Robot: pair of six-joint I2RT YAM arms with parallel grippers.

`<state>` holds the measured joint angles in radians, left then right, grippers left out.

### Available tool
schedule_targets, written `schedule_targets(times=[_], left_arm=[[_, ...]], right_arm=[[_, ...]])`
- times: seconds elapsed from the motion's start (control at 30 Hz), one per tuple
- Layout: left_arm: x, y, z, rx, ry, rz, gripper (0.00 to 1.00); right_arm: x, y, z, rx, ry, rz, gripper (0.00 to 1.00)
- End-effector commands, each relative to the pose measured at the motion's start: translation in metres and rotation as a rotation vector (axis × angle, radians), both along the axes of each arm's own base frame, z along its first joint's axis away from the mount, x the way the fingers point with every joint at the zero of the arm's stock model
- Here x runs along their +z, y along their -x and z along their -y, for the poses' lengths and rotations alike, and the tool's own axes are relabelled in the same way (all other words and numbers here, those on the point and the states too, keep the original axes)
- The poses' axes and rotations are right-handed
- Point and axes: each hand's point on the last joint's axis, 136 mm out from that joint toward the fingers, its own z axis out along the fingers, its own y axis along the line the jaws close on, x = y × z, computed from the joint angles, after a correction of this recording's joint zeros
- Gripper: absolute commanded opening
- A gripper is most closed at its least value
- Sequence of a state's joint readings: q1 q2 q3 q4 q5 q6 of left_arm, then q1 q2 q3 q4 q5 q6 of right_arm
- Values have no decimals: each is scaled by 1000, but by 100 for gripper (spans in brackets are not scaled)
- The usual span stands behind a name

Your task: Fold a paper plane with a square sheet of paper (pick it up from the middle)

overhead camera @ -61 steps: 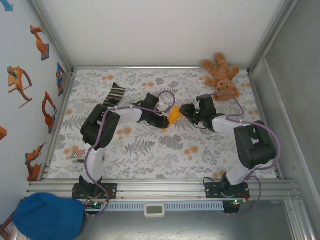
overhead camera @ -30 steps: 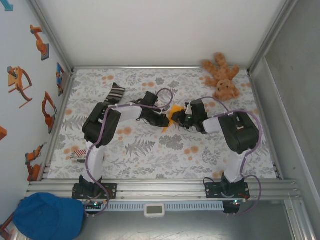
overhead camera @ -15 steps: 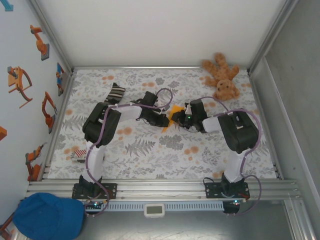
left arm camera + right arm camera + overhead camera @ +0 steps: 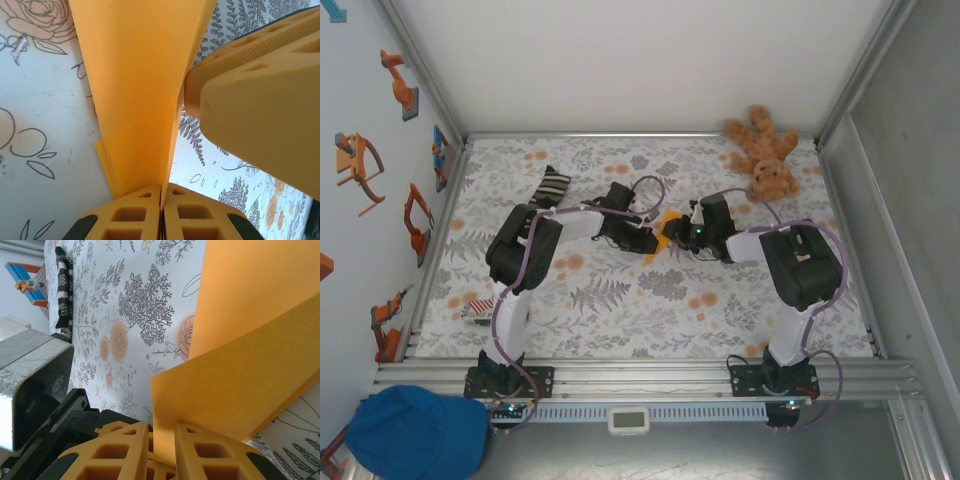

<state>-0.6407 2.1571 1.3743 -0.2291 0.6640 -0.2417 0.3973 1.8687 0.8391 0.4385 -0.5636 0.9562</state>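
The square sheet of paper [image 4: 668,226] is orange-yellow, folded into layers and held off the table mid-way between the arms. My left gripper [image 4: 653,243] comes from the left. In the left wrist view its jaws [image 4: 162,192] are shut on the paper's [image 4: 135,85] lower edge, with a right fingertip [image 4: 260,110] pressing the fold. My right gripper [image 4: 680,237] comes from the right. In the right wrist view its jaws [image 4: 162,440] are part open around a flap of the paper [image 4: 235,375]. The paper plane is still being folded.
A brown teddy bear [image 4: 765,155] lies at the back right. A striped sock [image 4: 549,188] lies back left, also seen as the sock [image 4: 63,290] in the right wrist view. A small object [image 4: 478,312] sits at the front left. Metal frame rails bound the flowered mat.
The right gripper has swung left from beside the paper and partly closed around it. The right elbow has shifted slightly. The left gripper has kept its grip and place.
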Motion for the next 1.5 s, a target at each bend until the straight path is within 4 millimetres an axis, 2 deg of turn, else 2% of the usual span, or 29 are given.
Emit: schedule_targets(times=[0.0,0.2,0.83,1.07,1.47], left_arm=[[-40,18,-24,30,-131,-121,9],[-40,19,-23,28,-127,-126,11],[-39,19,-25,39,-126,-139,16],[-39,19,-24,38,-122,-144,16],[-45,19,-27,47,-132,-154,15]], right_arm=[[2,-4,-9,31,-9,17,21],[-8,-4,-11,41,2,-19,20],[-24,-1,-7,33,48,-60,20],[-24,-3,-10,48,40,-57,20],[-9,-6,-18,87,-8,-17,20]])
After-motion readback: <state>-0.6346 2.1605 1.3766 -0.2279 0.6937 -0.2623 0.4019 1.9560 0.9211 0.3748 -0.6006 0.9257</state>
